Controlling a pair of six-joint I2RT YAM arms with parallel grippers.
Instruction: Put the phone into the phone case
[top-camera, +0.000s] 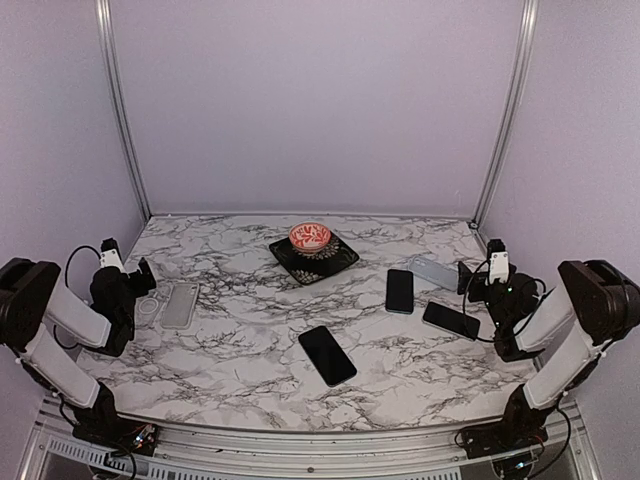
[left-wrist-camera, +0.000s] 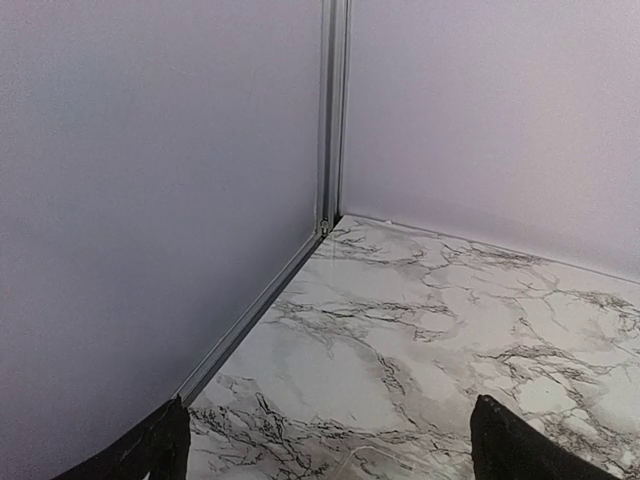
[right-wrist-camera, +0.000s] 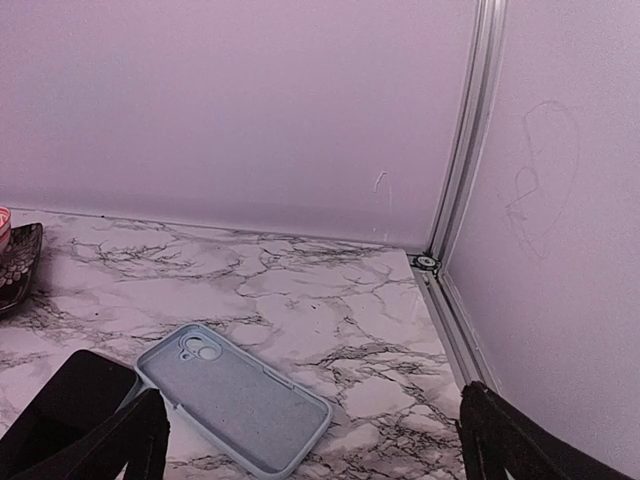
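1. Left gripper (top-camera: 147, 279): low over the table (top-camera: 240, 350) near its left edge. Jaws stand wide apart with nothing between them. The wrist view shows only marble and the edge of a clear piece lying on it between the two fingers (left-wrist-camera: 150, 450).
2. Clear case (top-camera: 180, 305): flat on the table, just beside the left gripper on the side toward the table's middle. A second clear piece (top-camera: 147, 309) lies between that case and the arm. What it is cannot be told.
3. Right gripper (top-camera: 466, 280): near the right edge, jaws spread wide, holding nothing.
4. Grey-blue case (top-camera: 433, 271): flat, hollow side up, camera cut-out showing. It lies just ahead of the right gripper, toward the table's middle, and neither finger touches it.
5. Three black phones, all screen up:
   - Right phone (top-camera: 451, 320): just beside the right gripper, on its near side.
   - Far phone (top-camera: 399, 290): close beside the grey-blue case, on the side toward the table's middle. Whether they touch cannot be told.
   - Middle phone (top-camera: 327, 355): toward the near edge, well apart from both grippers.
6. Dark plate (top-camera: 345, 258) carrying a red patterned bowl (top-camera: 310, 237): at the middle of the far edge.
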